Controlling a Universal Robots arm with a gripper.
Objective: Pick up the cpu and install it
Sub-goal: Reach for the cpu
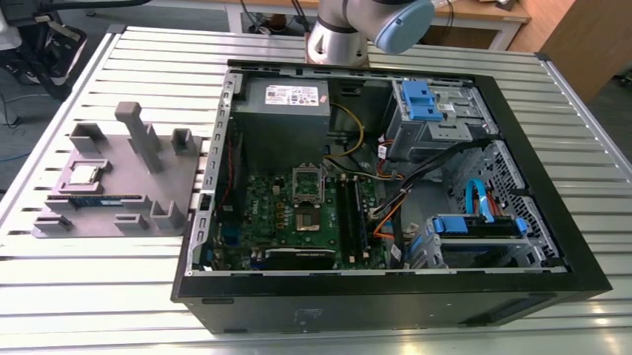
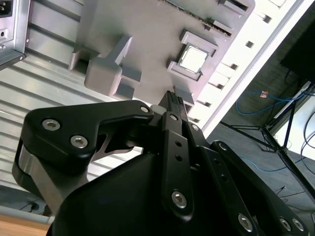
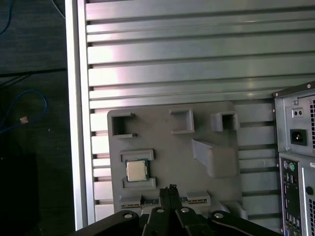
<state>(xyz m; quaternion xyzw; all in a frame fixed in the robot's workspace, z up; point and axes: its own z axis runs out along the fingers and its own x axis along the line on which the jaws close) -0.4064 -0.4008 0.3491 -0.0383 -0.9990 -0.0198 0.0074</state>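
The cpu [image 1: 84,174] is a small square chip with a shiny metal top. It lies flat in a framed pocket of the grey tray [image 1: 138,214] on the exterior view's left. Both wrist views show the cpu [image 3: 137,170] [image 2: 193,59] lying on the tray [image 3: 167,147] [image 2: 147,29]. My gripper [image 3: 171,189] [image 2: 173,96] hangs above the tray's edge, a short way from the cpu and not touching it. Its thin fingertips are pressed together with nothing between them. The open socket [image 1: 308,186] sits on the green motherboard inside the computer case [image 1: 395,303].
The tray also holds a thin memory stick [image 1: 99,199] and several upright posts [image 1: 138,137]. Inside the case are a grey power-supply box [image 1: 286,100], blue drive brackets [image 1: 419,100] and loose cables [image 1: 395,200]. The case's rear panel [image 3: 295,147] stands beside the tray on the slatted table [image 3: 172,54].
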